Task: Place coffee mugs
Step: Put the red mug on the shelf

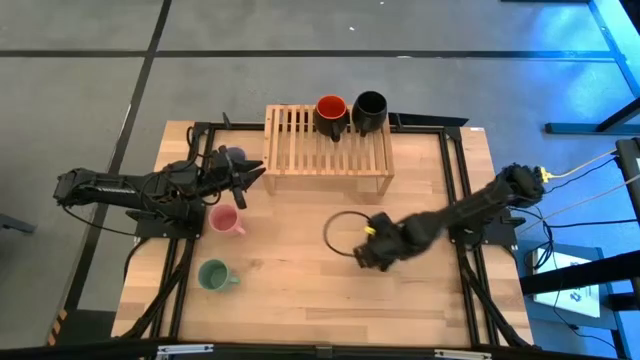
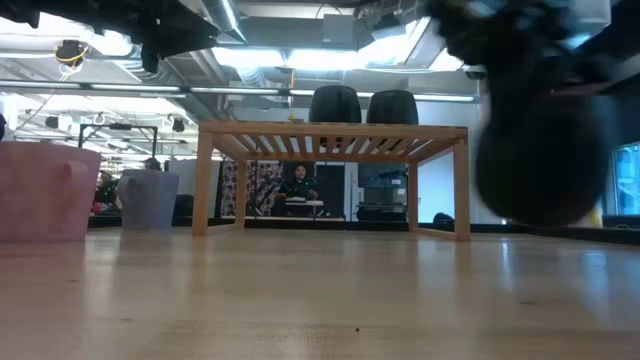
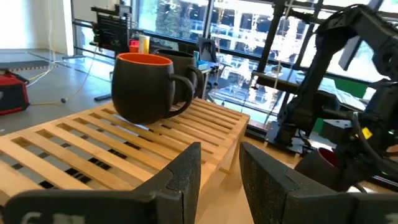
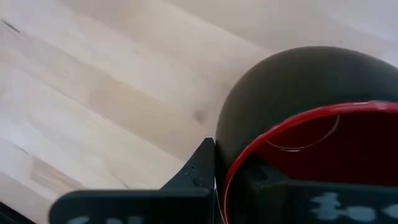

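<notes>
Pinching the red-inside mug's [image 4: 323,155] rim, right gripper [image 4: 227,174] clenched, one finger inside, one outside.

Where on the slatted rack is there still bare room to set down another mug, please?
The wooden rack is bare across its left and front slats; only its back right corner is crowded, with the red-inside mug and black mug. The right pincer grips another red-inside mug above the table.
</notes>
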Robot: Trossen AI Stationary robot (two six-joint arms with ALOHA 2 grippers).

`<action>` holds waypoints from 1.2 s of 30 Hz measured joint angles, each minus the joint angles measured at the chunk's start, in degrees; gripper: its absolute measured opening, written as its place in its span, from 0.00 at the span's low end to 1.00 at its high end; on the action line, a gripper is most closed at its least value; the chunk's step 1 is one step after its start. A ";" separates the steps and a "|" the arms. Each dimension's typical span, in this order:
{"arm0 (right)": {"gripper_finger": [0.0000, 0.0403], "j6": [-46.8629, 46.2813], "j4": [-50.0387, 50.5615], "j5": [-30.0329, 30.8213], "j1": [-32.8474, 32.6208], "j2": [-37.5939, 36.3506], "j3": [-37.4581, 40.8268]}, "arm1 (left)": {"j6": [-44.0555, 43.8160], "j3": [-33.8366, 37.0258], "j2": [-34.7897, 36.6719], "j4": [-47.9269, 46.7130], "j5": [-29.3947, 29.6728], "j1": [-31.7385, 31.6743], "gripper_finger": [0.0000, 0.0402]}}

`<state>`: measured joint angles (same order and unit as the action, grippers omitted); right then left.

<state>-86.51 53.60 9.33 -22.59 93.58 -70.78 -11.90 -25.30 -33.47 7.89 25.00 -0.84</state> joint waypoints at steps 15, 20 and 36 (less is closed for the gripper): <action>0.01 15.00 -2.69 -10.39 10.38 16.65 -15.54 | -1.50 0.00 0.00 -0.10 -0.01 0.00 0.26; 0.04 15.33 -2.82 -10.48 10.75 16.86 -15.59 | -1.49 0.00 -0.01 -0.15 -0.01 0.00 0.26; 0.40 13.07 -1.07 -6.91 8.33 7.35 -15.70 | -1.51 0.00 0.00 -0.11 -0.01 0.00 0.26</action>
<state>-73.44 52.53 2.43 -14.25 100.93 -86.48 -13.41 -25.30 -33.47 7.77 24.99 -0.84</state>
